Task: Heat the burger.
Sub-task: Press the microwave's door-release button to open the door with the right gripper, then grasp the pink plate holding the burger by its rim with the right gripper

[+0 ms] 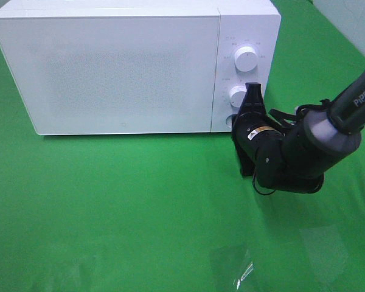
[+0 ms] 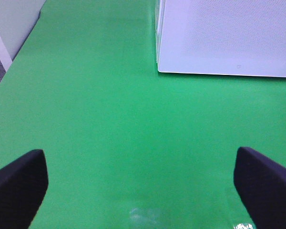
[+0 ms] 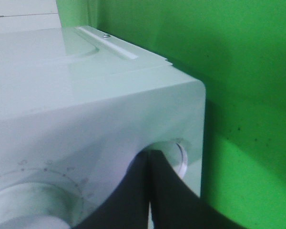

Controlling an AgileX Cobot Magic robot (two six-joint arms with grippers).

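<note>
The burger is out of view. A white microwave (image 1: pixel 109 67) stands at the back with its door closed. My right gripper (image 1: pixel 236 123) is shut, and its tips (image 3: pixel 150 157) rest against the small round button (image 3: pixel 177 157) at the bottom of the control panel, just under the lower knob (image 1: pixel 238 95). In the left wrist view my left gripper (image 2: pixel 143 191) is open and empty, low over the green cloth and short of the microwave's corner (image 2: pixel 158 67). The left arm does not show in the exterior high view.
An upper knob (image 1: pixel 246 59) sits above the lower one on the panel. Green cloth (image 1: pixel 109 207) covers the table in front of the microwave. The right arm (image 1: pixel 328 121) reaches in from the right edge. A pale wall edge (image 2: pixel 9 28) borders the cloth.
</note>
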